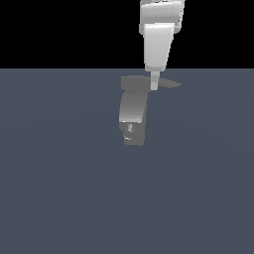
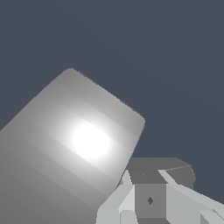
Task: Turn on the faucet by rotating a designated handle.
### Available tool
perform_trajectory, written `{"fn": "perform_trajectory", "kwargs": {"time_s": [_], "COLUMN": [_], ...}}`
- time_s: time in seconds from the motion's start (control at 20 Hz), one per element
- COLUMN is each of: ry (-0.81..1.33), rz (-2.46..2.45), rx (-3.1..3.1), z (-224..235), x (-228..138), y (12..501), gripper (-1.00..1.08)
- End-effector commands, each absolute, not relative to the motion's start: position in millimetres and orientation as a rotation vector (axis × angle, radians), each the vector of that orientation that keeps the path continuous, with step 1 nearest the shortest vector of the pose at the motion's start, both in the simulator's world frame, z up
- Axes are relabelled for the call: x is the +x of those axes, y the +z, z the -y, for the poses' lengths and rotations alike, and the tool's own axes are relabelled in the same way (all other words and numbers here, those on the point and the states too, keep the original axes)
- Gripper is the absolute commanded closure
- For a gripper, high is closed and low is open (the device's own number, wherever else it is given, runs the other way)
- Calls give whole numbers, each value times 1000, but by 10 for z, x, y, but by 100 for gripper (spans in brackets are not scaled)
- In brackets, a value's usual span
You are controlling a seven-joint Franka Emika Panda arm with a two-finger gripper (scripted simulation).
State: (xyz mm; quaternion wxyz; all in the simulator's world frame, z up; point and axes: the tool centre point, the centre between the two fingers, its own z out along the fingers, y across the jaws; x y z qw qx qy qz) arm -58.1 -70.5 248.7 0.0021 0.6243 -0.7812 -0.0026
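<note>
Only the exterior view shows the whole small grey curved faucet (image 1: 133,111) standing on the dark blue-grey floor (image 1: 59,188), its thin tapering grey handle (image 1: 168,84) pointing toward that view's right. The white gripper (image 1: 154,85) touches the handle; whether its jaws are apart, I cannot tell. Up close, the wrist view shows the faucet's (image 2: 65,148) glossy highlight.

Flat, even render light; sharp, no blur; bright glare spot on the faucet (image 2: 89,141) body.

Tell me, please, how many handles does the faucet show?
1. The handle sticks out from the top of the faucet toward the exterior view's right, beside the gripper. Another could be hidden behind.
</note>
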Motion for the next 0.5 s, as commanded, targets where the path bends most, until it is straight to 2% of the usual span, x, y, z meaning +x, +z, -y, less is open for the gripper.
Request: {"fn": "perform_trajectory", "kwargs": {"time_s": [0.0,0.45], "ry": [0,0], "rz": [2462,2470], "rx": [1952,1941], "z": [863,1262], "x": [-495,-318], "y": [2485,2485], "gripper": [108,108]}}
